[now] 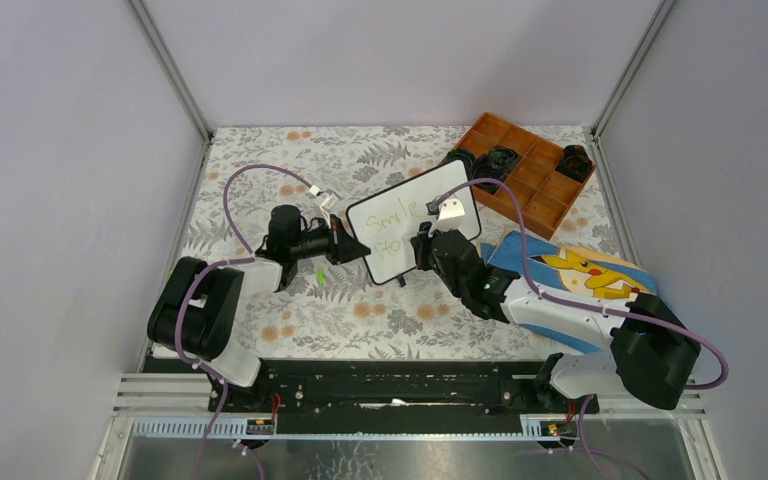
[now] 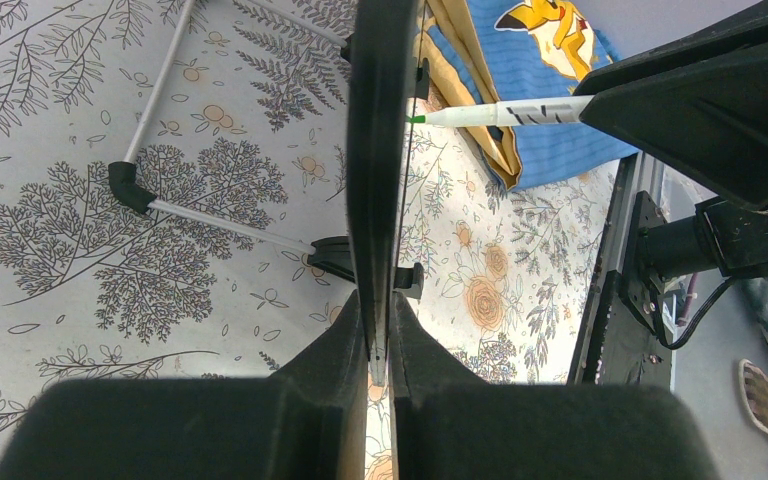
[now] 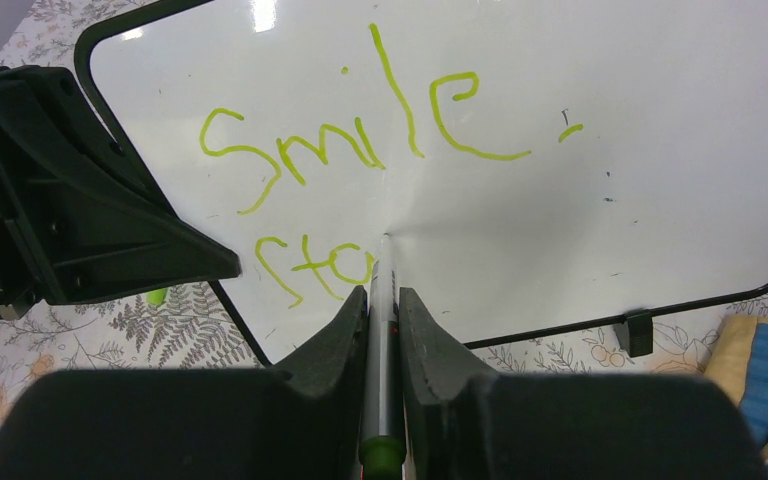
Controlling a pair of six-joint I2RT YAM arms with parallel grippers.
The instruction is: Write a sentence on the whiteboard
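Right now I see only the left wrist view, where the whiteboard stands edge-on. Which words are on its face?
Observer: The sentence on the whiteboard is unfinished: green "Smile." above, and below only "St" plus one round letter.
Operator: Where on the face does the marker touch?
Observer: Held in the right gripper, it touches just right of that round letter.
Operator: What lies behind the whiteboard?
Observer: A brown compartment tray, toward the far right corner.
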